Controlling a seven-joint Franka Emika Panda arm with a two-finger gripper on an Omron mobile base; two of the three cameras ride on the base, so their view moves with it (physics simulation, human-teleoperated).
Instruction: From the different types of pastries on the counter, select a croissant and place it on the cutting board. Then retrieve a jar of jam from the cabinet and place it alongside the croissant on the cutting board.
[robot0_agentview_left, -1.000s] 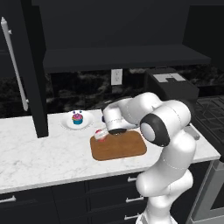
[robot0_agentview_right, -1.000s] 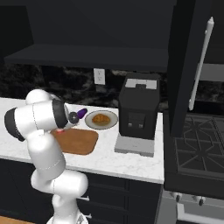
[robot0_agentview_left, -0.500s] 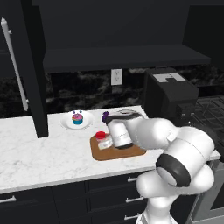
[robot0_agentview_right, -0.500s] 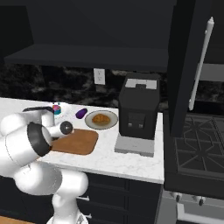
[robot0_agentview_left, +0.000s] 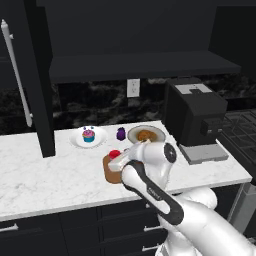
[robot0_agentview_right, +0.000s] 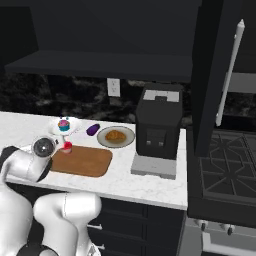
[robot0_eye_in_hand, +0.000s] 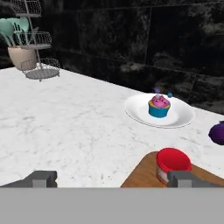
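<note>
**Jam on the board, croissant off it**

Farthest left in my hand view, a wire rack (robot0_eye_in_hand: 37, 48) stands on the counter (robot0_eye_in_hand: 78, 127). Going right, the cupcake (robot0_eye_in_hand: 159, 106) sits on its white plate (robot0_eye_in_hand: 183, 116). Then comes the jar of jam (robot0_eye_in_hand: 173, 162), upright on a corner of the cutting board (robot0_eye_in_hand: 140, 175), with a dark purple object (robot0_eye_in_hand: 217, 132) past it. My gripper (robot0_eye_in_hand: 113, 178) is spread wide and carries nothing — the jar sits just beyond my right fingertip (robot0_eye_in_hand: 181, 178), not between the two.

Further right, in the right base view, the croissant (robot0_agentview_right: 116, 136) lies on its own plate (robot0_agentview_right: 129, 132), just beside the board and near the black coffee machine (robot0_agentview_right: 157, 125). So I judge the croissant to be the step in hand.

To do it well, I should rise clear first so my right finger does not clip the jar. Then I swing right and come down with my fingers straddling the pastry's narrow width, closing gently — it looks soft. The bare wood beside the jar is the place to set it.
</note>
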